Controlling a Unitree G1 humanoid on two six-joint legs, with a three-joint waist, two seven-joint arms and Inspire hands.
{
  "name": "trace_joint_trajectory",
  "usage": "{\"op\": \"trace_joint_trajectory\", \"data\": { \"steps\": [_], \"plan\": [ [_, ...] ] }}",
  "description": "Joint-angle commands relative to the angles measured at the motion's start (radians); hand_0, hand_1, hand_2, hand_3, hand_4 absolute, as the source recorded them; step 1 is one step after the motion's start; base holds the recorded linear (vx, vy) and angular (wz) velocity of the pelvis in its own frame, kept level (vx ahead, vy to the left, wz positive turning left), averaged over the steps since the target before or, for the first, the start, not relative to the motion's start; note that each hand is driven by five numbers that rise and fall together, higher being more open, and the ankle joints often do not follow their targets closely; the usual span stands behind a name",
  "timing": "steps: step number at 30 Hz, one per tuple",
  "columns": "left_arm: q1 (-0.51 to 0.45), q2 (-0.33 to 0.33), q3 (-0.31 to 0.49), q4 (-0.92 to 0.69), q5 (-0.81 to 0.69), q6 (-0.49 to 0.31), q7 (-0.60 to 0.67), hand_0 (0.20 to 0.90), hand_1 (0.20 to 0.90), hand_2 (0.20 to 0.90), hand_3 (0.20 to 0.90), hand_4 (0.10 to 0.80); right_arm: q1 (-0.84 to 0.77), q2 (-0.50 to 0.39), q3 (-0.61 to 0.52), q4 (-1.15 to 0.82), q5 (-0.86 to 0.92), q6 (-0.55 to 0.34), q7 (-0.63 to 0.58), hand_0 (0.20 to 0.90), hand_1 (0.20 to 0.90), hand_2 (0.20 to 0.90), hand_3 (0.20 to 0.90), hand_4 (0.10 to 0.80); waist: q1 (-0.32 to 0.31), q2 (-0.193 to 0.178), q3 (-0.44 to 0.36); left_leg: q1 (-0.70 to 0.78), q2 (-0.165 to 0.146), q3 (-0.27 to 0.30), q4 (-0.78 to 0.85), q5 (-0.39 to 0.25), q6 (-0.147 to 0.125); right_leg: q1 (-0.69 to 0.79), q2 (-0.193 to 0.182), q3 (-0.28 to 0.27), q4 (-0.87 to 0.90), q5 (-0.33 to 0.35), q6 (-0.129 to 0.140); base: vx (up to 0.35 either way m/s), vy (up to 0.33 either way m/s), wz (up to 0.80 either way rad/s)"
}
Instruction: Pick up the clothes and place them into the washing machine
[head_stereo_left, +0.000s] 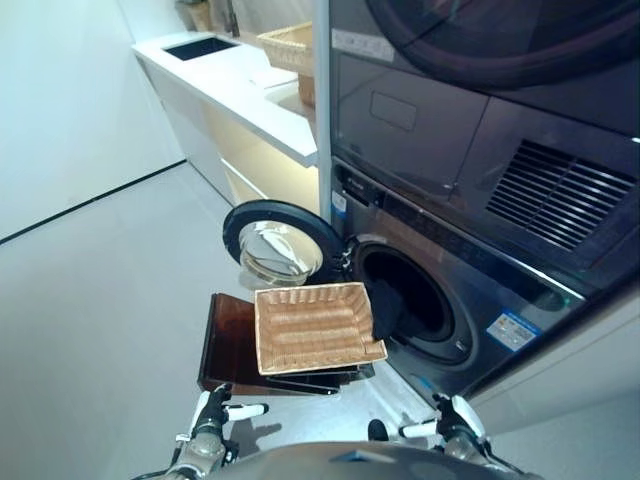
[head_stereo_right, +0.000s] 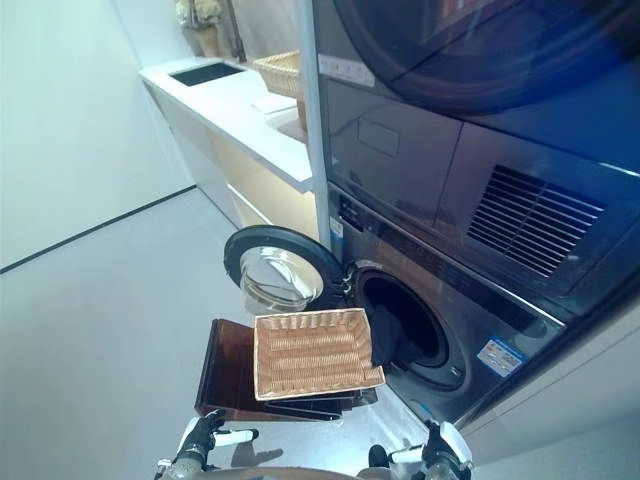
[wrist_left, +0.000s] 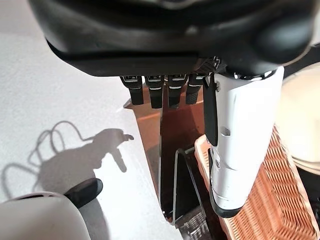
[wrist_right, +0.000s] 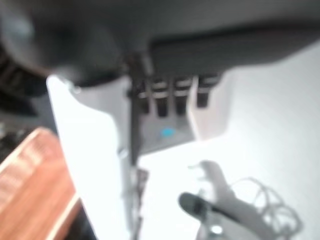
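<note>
Room: pale grey floor (head_stereo_left: 90, 330), white wall at left, a long white table (head_stereo_left: 225, 85) along the far side with a dark inset panel and a wicker tray on it.

Washing machine (head_stereo_left: 470, 300): dark grey front-loader under a second stacked unit; round door (head_stereo_left: 280, 245) swung open to the left. Blue-and-white label (head_stereo_left: 512, 330) on its lower front, print too small to read.

Clothes (head_stereo_left: 385, 308): one dark piece hanging over the drum's rim.

Wicker basket (head_stereo_left: 315, 325): holds nothing, sits on a brown stand (head_stereo_left: 232, 345) before the drum.

Left hand (wrist_left: 165, 92): low, fingers straight, holding nothing.

Right hand (wrist_right: 170, 97): low, fingers straight, holding nothing.
</note>
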Motion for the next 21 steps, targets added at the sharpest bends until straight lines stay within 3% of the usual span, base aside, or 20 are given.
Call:
{"op": "trace_joint_trajectory", "data": {
  "steps": [1,11,21],
  "plan": [
    [-0.033,0.037,0.000,0.087,0.038,0.010,-0.010,0.900,0.900,0.900,0.900,0.800,-0.059,0.011,-0.010,0.016,0.028,-0.036,0.033,0.900,0.900,0.900,0.900,0.800,0.004,-0.001,0.009,-0.020,-0.023,-0.023,-0.002,0.052,-0.055,0.065,0.073,-0.015,0.081,-0.110,-0.029,-0.004,-0.063,-0.03],
    [-0.034,0.012,-0.042,0.094,0.089,0.045,-0.065,0.900,0.900,0.900,0.900,0.800,-0.012,0.030,-0.041,0.100,0.038,0.012,0.094,0.900,0.900,0.900,0.900,0.800,0.001,-0.015,-0.020,-0.011,-0.010,-0.048,-0.002,0.062,-0.059,0.094,0.085,-0.038,0.081,-0.124,-0.040,-0.025,-0.044,0.11],
    [-0.029,0.002,-0.058,0.093,0.085,0.051,-0.099,0.900,0.900,0.900,0.900,0.800,-0.026,0.048,0.034,0.082,-0.049,0.026,0.137,0.900,0.900,0.900,0.900,0.800,-0.003,-0.025,-0.040,0.005,0.002,-0.042,-0.002,0.055,-0.059,0.115,0.094,-0.042,0.075,-0.132,-0.044,-0.011,-0.023,-0.02]
  ]
}}
